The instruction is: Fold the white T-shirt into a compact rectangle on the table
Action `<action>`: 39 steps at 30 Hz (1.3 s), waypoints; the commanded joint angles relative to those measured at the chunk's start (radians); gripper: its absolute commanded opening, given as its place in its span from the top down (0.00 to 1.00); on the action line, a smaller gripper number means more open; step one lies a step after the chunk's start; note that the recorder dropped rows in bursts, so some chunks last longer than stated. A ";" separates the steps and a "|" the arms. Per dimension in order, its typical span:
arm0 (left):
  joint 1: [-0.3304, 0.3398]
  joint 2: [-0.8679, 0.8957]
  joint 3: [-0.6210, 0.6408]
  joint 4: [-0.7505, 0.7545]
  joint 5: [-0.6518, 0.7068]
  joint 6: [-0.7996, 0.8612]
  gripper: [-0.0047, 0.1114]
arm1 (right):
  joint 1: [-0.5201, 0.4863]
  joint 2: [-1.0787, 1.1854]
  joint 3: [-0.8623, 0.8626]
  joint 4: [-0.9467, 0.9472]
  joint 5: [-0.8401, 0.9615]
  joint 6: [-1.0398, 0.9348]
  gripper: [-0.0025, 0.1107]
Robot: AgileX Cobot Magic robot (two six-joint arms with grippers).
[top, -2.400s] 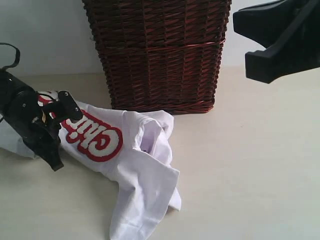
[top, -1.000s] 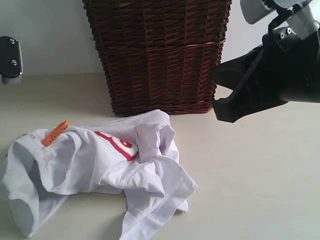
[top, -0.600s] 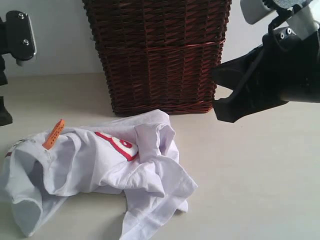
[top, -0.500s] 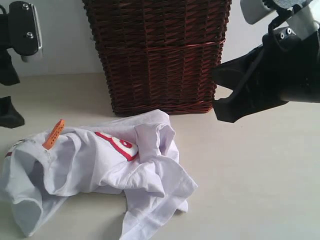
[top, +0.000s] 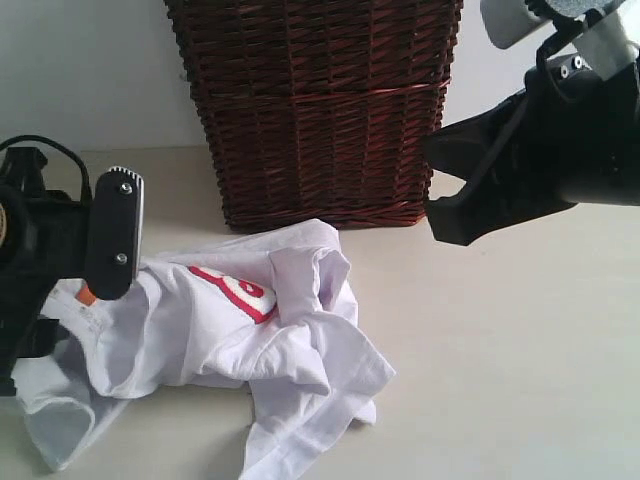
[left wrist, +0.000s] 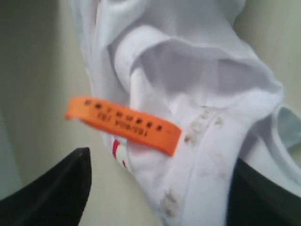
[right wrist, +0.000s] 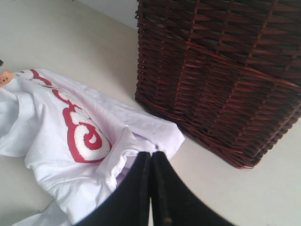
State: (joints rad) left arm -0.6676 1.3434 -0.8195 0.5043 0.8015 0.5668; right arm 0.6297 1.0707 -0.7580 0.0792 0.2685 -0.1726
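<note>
Moved: left gripper (left wrist: 160, 202) has risen at the collar end of the white T-shirt (top: 300, 340)
T-shirt: crumpled in a heap on the desk (top: 500, 380), in front of the wicker basket (top: 320, 110), red-edged lettering (right wrist: 82, 129) partly showing
Neck tag (left wrist: 123, 125): orange, sticking out at the collar
Left gripper: jaws apart, collar cloth between them, not clamped
Right gripper (right wrist: 151, 157): jaws together, empty, raised on the basket's side of the shirt
</note>
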 commanded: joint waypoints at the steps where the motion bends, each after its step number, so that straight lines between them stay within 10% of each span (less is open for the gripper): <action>1: -0.010 0.000 0.024 -0.065 -0.185 -0.024 0.37 | -0.002 0.001 0.006 0.001 -0.003 0.000 0.98; 6: -0.010 0.034 0.024 -0.022 -0.230 -0.024 0.40 | -0.002 0.001 0.006 0.001 -0.003 0.000 0.98; 11: -0.010 0.158 0.024 0.090 -0.084 -0.026 0.73 | -0.002 0.001 0.006 0.001 -0.001 0.002 0.98; 16: -0.010 0.172 0.024 0.090 -0.164 -0.110 0.47 | -0.002 0.001 0.006 0.001 -0.001 0.002 0.98; 20: -0.012 0.202 0.024 0.082 -0.168 -0.126 0.45 | -0.002 0.001 0.006 0.001 -0.001 0.002 0.98; 28: -0.012 0.250 0.024 0.071 -0.133 -0.126 0.94 | -0.002 0.001 0.006 0.001 -0.001 0.000 0.98; 39: -0.012 -0.008 -0.114 -0.158 -0.133 0.018 0.96 | -0.002 -0.001 0.006 -0.022 -0.001 0.035 0.98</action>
State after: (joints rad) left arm -0.6736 1.4231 -0.8762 0.4787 0.6710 0.5007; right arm 0.6297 1.0707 -0.7580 0.0792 0.2725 -0.1616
